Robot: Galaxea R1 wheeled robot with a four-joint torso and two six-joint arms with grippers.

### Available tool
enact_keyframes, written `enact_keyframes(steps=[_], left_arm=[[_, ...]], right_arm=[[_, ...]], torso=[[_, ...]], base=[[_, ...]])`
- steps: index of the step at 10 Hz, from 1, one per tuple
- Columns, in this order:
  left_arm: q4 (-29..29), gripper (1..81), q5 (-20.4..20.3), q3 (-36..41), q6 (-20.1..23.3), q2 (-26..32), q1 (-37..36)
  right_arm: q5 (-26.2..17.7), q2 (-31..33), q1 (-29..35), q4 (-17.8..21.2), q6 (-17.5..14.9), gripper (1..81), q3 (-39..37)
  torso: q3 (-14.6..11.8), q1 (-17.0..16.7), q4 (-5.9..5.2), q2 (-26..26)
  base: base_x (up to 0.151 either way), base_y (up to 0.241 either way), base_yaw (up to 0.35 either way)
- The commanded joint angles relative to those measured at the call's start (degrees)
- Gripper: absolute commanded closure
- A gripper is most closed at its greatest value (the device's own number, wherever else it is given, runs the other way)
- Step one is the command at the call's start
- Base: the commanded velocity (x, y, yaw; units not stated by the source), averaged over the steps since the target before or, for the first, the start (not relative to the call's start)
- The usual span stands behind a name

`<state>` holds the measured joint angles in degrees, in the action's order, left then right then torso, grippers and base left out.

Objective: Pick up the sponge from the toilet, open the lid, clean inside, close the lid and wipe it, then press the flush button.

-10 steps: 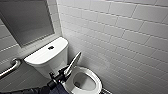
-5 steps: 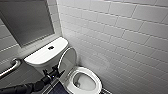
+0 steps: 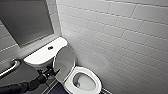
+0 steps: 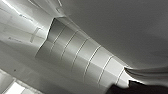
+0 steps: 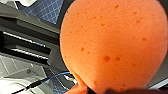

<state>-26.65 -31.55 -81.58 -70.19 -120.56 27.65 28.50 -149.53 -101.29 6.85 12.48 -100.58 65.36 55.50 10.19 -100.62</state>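
The white toilet (image 3: 42, 56) stands against the tiled wall with its lid (image 3: 64, 62) raised upright against the tank. The seat and bowl (image 3: 83, 82) are uncovered. The dark flush button (image 3: 50, 47) sits in the middle of the tank top. My left gripper (image 3: 51, 73) is open at the lid's left edge, its arm reaching in from the lower left. The orange-red sponge (image 5: 112, 45) looms large and close in the right wrist view, held in my shut right gripper.
A metal grab bar (image 3: 10, 67) is fixed to the wall left of the tank. A dark mirror panel (image 3: 25, 20) hangs above it. The white tiled wall (image 3: 120, 37) runs close along the toilet's right side.
The lid has swung from half raised to upright against the tank. My left arm has moved towards the left.
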Motion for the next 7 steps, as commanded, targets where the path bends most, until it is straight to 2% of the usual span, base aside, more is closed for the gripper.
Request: enact_keyframes(steps=[1, 4, 5, 7], left_arm=[[4.76, 1.0, -0.44, -0.69, 4.98, 5.5, -4.31], [9.68, 1.0, -0.44, -0.77, 5.15, 5.94, -0.01], [11.51, 1.0, -2.09, -0.95, 5.15, 6.21, 1.92], [16.18, 1.0, -2.9, -0.68, 4.63, 7.08, 5.79]], right_arm=[[-4.07, 1.31, -1.77, -1.23, -0.09, 81.1, 2.25], [-4.07, 1.49, -1.59, -1.4, -0.09, 81.1, 2.6], [-4.07, 1.92, -1.68, -1.4, -0.09, 81.1, 3.47], [-4.07, 2.11, -1.59, -1.31, -0.09, 81.1, 3.74]], torso=[[0.0, 0.0, 0.0, 0.0], [0.0, 0.0, 0.05, 0.0], [0.0, 0.0, 0.05, 0.0], [0.0, 0.0, 0.07, 0.0]], base=[[0.0, 0.0, 0.0], [0.0, 0.0, 0.0], [0.0, 0.0, 0.0], [0.0, 0.0, 0.0]])
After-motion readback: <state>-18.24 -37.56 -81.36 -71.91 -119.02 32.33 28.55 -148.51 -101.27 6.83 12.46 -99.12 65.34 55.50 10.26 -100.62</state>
